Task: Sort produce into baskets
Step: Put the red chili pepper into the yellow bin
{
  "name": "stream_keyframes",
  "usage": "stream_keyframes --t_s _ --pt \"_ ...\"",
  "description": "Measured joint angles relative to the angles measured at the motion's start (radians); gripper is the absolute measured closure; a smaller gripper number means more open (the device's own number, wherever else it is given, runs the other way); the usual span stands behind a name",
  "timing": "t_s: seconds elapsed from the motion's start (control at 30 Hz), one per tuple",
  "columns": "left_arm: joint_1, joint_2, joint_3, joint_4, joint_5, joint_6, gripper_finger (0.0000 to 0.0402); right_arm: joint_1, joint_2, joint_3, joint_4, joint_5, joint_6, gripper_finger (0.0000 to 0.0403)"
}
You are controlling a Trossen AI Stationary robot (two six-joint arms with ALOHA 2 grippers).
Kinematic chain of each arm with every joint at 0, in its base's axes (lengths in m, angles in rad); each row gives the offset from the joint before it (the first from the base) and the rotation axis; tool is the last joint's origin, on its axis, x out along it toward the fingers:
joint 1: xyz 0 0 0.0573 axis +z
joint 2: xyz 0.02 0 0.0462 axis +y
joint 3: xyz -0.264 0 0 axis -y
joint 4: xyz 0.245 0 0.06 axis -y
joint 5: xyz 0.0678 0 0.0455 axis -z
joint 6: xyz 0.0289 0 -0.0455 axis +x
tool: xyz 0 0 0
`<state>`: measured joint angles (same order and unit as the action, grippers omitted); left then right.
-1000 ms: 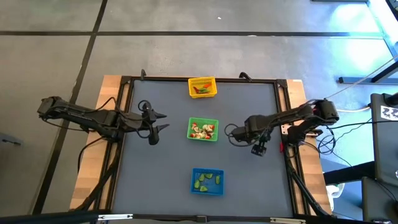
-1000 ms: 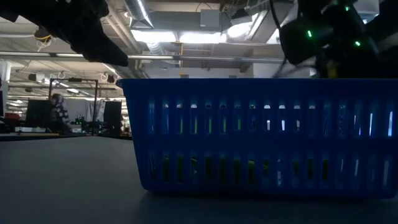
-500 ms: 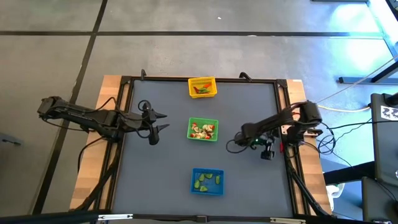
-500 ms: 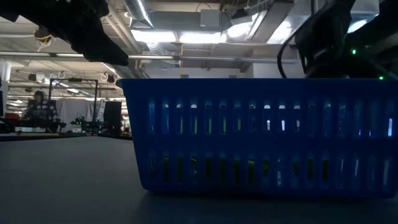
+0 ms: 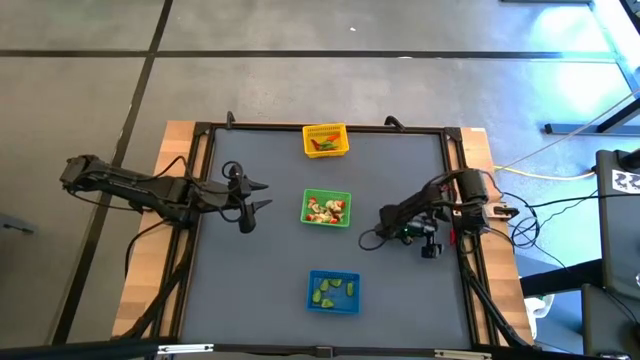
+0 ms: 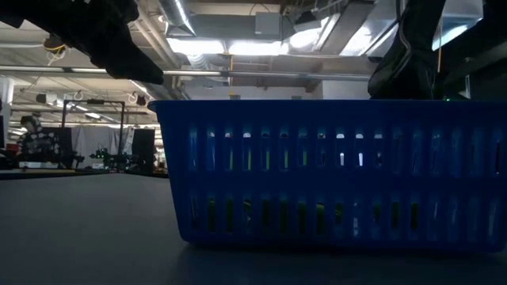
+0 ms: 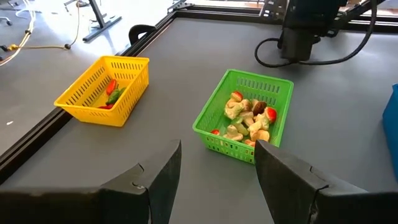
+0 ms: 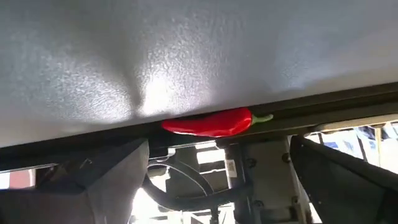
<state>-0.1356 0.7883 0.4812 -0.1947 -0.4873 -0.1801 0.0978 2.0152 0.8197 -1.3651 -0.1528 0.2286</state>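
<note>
While the red chili pepper (image 8: 211, 123) lies at the dark rim of the bench (image 5: 270, 280), it is straight ahead of the right hand (image 8: 217, 180), whose two dark fingers (image 8: 106, 186) are spread wide with nothing between them. The pepper has a small green stem and rests along the frame edge, a little apart from both fingers.

From above, the right hand (image 5: 385, 218) sits low near the right side of the bench, and the green basket (image 5: 327, 208) is just to its side toward the centre. This basket holds mixed pieces, red, pale and light green. The blue basket (image 5: 333, 291) with light green pieces is nearer the front edge, and the yellow basket (image 5: 326, 140) with a red and a green piece stands at the far edge, well apart from this hand.

The left hand (image 5: 257, 196) hovers on the other side of the green basket, its fingers (image 7: 155, 180) also spread and empty. In front of it are the green basket, near, and the yellow basket, farther to one side.

In the low view the blue basket fills most of the picture.
</note>
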Motion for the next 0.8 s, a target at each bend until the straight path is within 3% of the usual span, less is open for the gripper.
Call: stream_keyframes --t_s 0.63,0.8 --pt "0.000 0.000 0.000 -0.006 0.000 0.028 0.0202 0.000 0.022 -0.056 0.033 -0.030 -0.001 0.0018" --pt "0.000 0.000 0.000 -0.005 0.000 0.030 0.0202 0.000 0.011 -0.057 0.033 -0.061 0.007 0.0050"
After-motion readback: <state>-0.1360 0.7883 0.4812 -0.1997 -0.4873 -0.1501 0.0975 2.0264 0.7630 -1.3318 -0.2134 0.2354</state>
